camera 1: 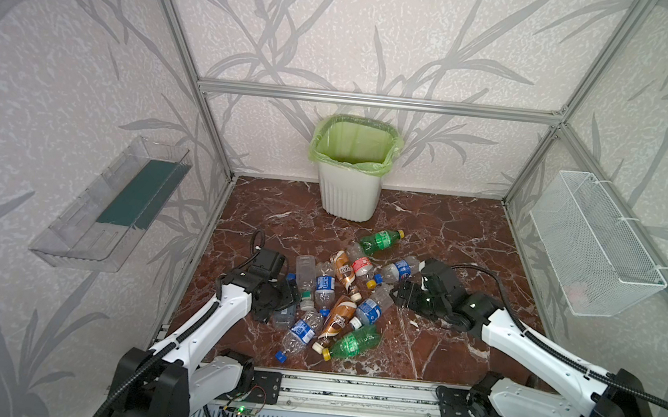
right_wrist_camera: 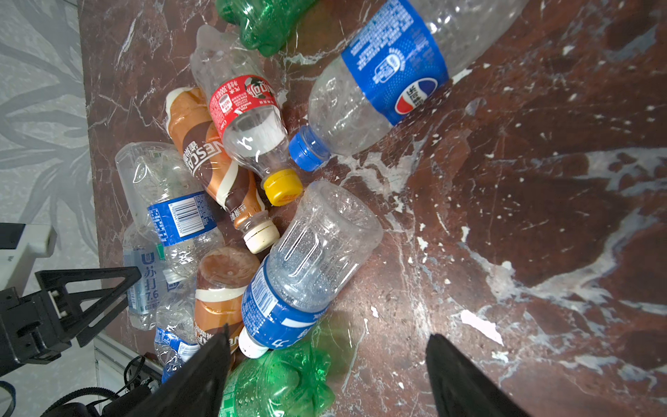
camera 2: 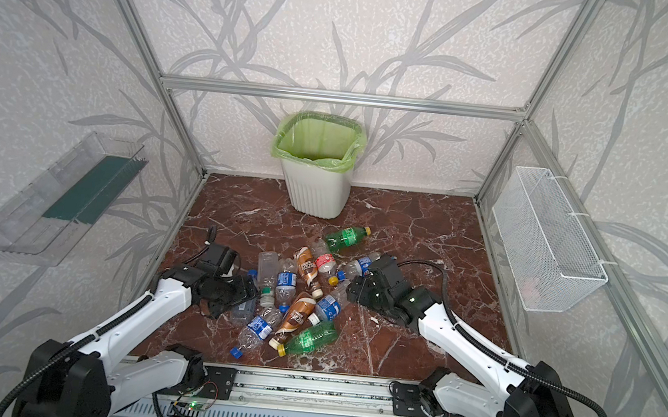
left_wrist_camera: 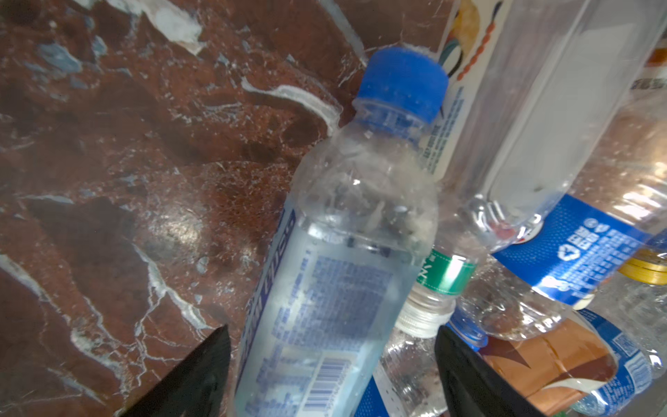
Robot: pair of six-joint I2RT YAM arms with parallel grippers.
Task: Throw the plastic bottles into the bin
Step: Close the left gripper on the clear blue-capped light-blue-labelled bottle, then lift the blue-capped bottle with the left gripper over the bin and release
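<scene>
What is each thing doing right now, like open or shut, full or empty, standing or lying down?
bin: upright, no bottle seen inside.
plastic bottles: lying down in a pile.
left tool: open, straddling a blue-capped clear bottle.
right tool: open, holding nothing.

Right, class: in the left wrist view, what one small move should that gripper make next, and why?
Probably close the left gripper. Its fingers stand open on either side of the blue-capped clear bottle, seemingly not touching it, so a grasp looks lined up. The carry to the bin at the back can follow.
</scene>
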